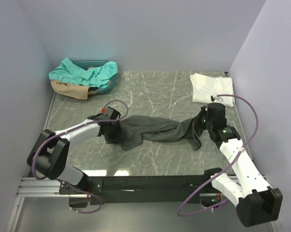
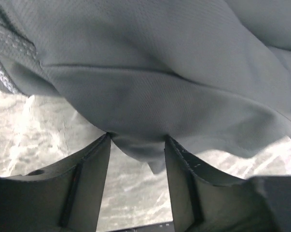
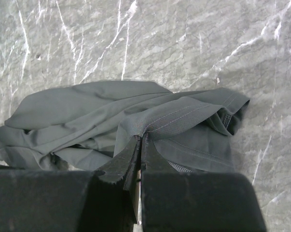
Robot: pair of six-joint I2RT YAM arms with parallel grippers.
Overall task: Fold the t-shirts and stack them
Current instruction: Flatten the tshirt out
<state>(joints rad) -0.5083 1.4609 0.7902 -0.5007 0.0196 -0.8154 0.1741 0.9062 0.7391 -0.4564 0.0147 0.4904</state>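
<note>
The dark charcoal grey t-shirt [image 1: 155, 130] lies bunched in a long roll across the middle of the marble table, between my two grippers. My left gripper [image 1: 110, 128] is at its left end. In the left wrist view the jaws [image 2: 137, 140] stand apart, with the grey cloth [image 2: 159, 72] at their visible tips and sagging between them. My right gripper [image 1: 201, 124] is at the right end. In the right wrist view it [image 3: 141, 134] is shut on a stitched hem of the grey shirt [image 3: 77, 116]. A white t-shirt [image 1: 211, 87] lies folded at the back right.
A dark bin [image 1: 112, 77] at the back left holds a teal shirt [image 1: 82, 72] and a tan shirt [image 1: 68, 89] hanging over its rim. Lilac walls enclose the table on three sides. Bare marble [image 1: 155, 92] shows behind the grey shirt.
</note>
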